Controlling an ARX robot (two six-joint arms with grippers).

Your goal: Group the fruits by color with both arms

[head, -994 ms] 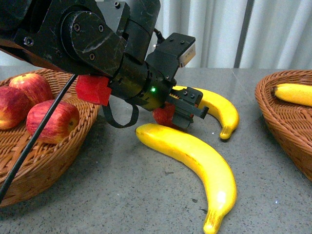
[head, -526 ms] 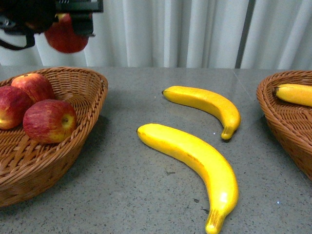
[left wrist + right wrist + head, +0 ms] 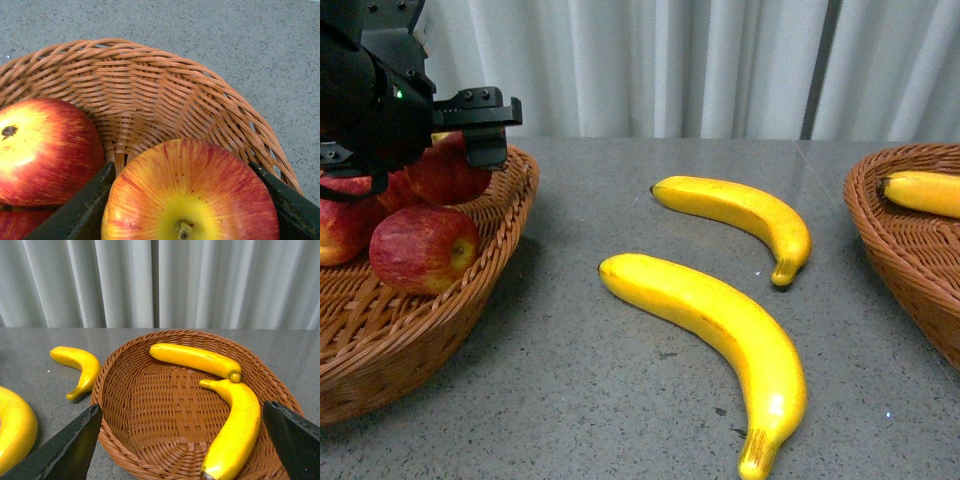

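Over the left basket (image 3: 470,300), the left fingers (image 3: 75,215) clamp a red apple (image 3: 200,185) low among the other apples (image 3: 420,250), likely so it settles without rolling, while the right fingers (image 3: 65,450) gape empty above the banana basket (image 3: 125,405), two bananas (image 3: 720,320) lying unsorted on the counter (image 3: 570,420)

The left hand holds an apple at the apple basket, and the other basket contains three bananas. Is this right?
Not three: the right wrist view shows two bananas in the other basket. The left hand does hold an apple.
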